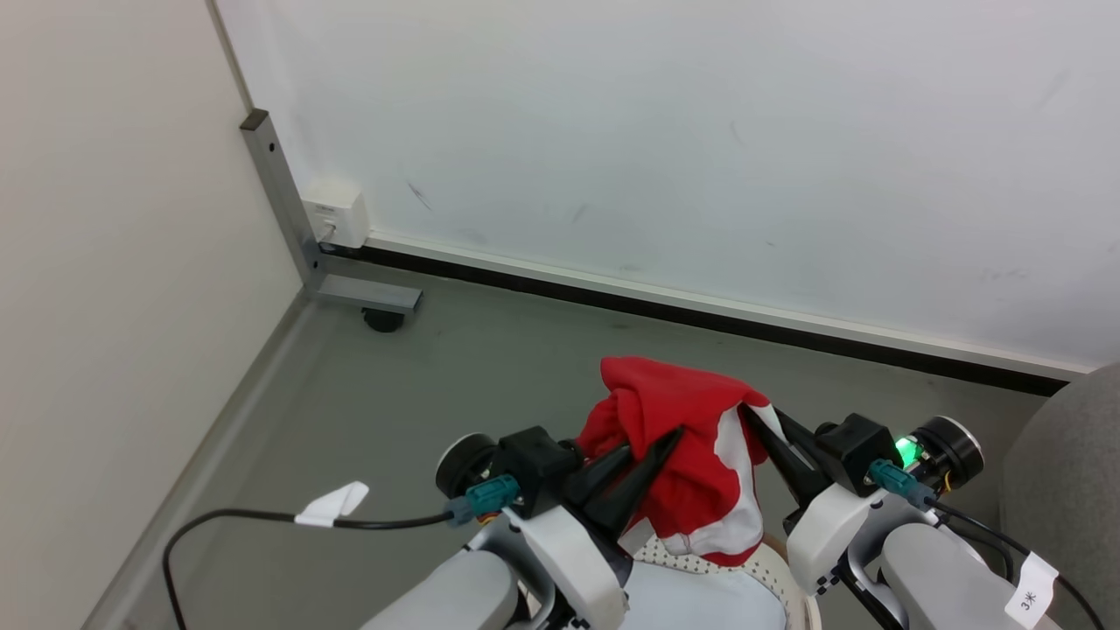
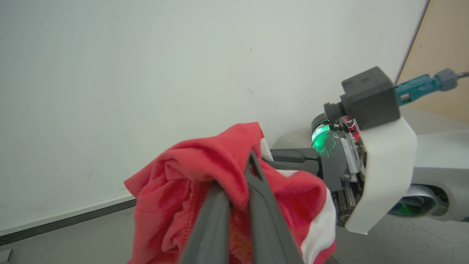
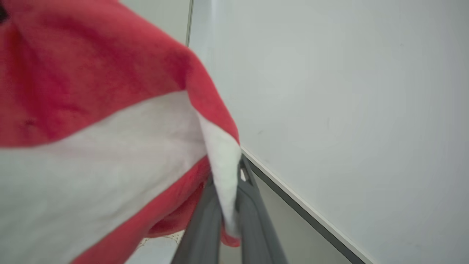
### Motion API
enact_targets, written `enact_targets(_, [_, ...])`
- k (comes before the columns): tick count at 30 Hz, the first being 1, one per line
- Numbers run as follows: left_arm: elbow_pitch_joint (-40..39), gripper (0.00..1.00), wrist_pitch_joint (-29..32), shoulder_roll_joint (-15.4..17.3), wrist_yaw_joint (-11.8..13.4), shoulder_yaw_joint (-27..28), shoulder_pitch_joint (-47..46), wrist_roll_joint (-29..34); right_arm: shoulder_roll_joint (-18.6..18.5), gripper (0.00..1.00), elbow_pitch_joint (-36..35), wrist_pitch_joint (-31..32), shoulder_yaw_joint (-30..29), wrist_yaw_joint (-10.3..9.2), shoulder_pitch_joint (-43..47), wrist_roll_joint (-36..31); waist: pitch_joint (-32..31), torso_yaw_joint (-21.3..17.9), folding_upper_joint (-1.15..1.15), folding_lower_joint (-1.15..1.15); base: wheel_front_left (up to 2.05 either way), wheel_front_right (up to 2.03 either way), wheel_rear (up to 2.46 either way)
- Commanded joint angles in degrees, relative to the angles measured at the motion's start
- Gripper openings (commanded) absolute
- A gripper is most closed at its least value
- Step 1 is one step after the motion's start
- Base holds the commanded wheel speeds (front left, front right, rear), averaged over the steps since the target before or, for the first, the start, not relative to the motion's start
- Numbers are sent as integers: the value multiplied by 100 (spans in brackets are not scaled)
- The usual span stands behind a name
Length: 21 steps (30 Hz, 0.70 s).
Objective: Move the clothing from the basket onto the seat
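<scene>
left pincer and right pincer both clamped on clothing, hanging lengthwise down over basket

A white box hangs beside a metal post, above grey floor.

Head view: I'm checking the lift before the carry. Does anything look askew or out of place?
Nothing looks damaged or spilled. The red garment hangs bunched between the left gripper and right gripper, both shut on it, its lower edge low over the basket.
</scene>
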Motion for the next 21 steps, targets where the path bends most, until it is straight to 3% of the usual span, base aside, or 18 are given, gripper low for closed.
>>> enact_targets(1, [17,0,-28,16,24,33,69,-14,-19,0,-51,4,-14,-13,74,48,-11,-7,0,0,0,0,0])
enact_targets(8, [-4,0,-38,55,77,84,87,-20,-9,0,-230,4,-191,-13,197,120,-16,-66,0,0,0,0,0])
enact_targets(12, [-16,0,-42,66,85,92,74,-20,25,0,-394,4,-700,-13,275,203,22,-100,0,0,0,0,0])
enact_targets(13, [-27,24,-44,73,98,110,72,-30,70,0,-443,4,-845,-14,327,250,42,-120,0,0,0,0,0])
enact_targets(14, [-41,83,-45,84,107,125,69,-36,101,0,-505,4,-977,-13,359,277,64,-147,0,0,0,0,0])
enact_targets(15, [-40,100,-45,100,128,136,73,-41,114,0,-582,4,-1109,-13,380,291,83,-177,0,0,0,0,0])
enact_targets(21, [-106,100,-38,166,158,201,84,-34,246,0,-1046,4,-1819,-13,515,297,213,-512,0,0,0,0,0])
